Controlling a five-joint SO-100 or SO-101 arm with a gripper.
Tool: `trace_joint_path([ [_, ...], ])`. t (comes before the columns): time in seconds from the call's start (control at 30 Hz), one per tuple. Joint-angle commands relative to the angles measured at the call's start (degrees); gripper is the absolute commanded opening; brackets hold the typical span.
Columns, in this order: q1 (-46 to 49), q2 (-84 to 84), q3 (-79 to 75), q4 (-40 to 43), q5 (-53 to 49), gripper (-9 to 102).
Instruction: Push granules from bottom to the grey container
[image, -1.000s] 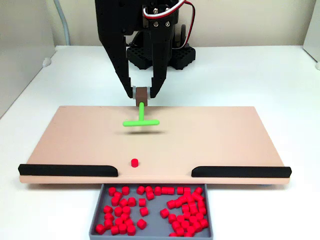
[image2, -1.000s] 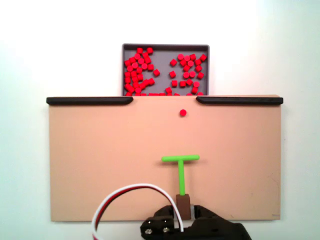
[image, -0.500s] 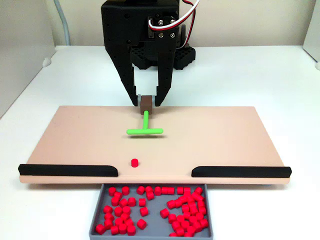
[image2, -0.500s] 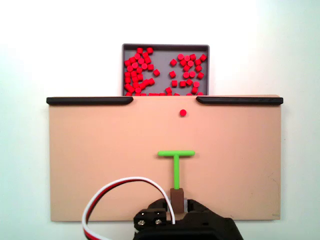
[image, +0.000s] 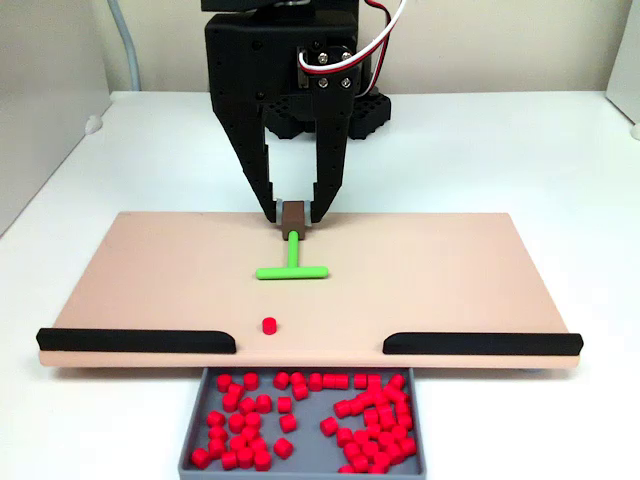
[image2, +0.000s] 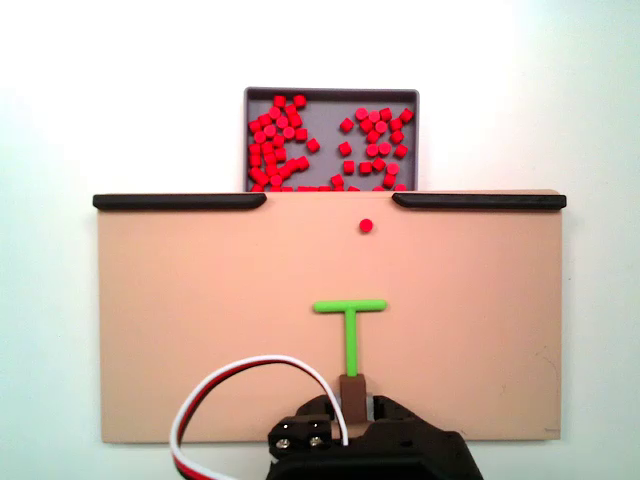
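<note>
My gripper (image: 293, 216) is shut on the brown handle of a green T-shaped tool (image: 291, 270), whose crossbar lies low over the tan board (image: 450, 270). One red granule (image: 268, 324) sits alone on the board, between the crossbar and the grey container (image: 308, 445), slightly left of the crossbar's middle. The container holds many red granules (image: 372, 410). In the other fixed view the gripper (image2: 352, 398) is at the bottom, the tool (image2: 350, 306) points up, the lone granule (image2: 367, 226) lies just right of the stem line, and the container (image2: 330, 135) is at the top.
Two black bars (image: 135, 340) (image: 480, 343) line the board's edge on either side of a gap that opens onto the container. The arm's black base (image: 320, 110) stands behind the board. White table surrounds the board.
The gripper has lowered the tool toward the board and carried it closer to the container and slightly sideways. The lone granule has not moved.
</note>
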Motion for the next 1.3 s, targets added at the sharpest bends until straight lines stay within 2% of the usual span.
trace_joint_path([
  [0.0,0.5,0.3,-0.9,-0.2,-0.2,0],
  [1.27,0.6,-10.9,-11.9,-1.1,1.1,0],
])
